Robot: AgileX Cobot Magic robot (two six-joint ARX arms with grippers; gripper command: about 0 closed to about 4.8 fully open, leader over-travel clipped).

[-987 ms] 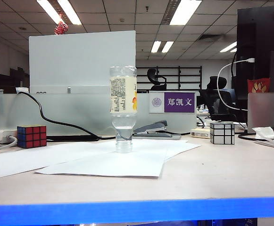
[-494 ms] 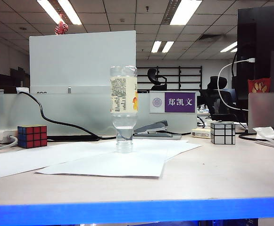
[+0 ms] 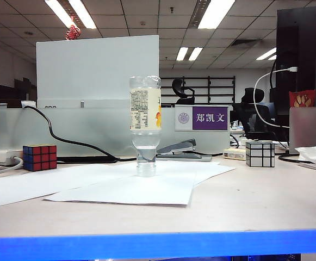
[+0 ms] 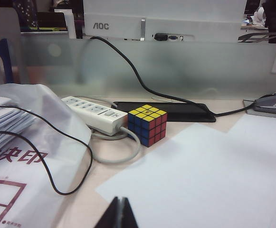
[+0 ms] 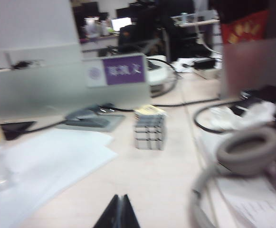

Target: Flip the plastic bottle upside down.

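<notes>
While plastic bottle (image 3: 144, 125) stands cap-down on white paper (image 3: 119, 185), left tool (image 4: 118, 214) clenched empty, right tool (image 5: 118, 212) clenched empty

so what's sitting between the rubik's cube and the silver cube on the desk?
In the exterior view, the plastic bottle stands cap-down on white paper sheets between the rubik's cube and silver cube; a stapler lies behind.

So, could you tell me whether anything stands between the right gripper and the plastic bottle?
Nothing visible does. The plastic bottle stands cap-down on the white paper. The right gripper, shut, sits back over bare table; the silver cube stands off to one side. The left gripper is shut too.
</notes>
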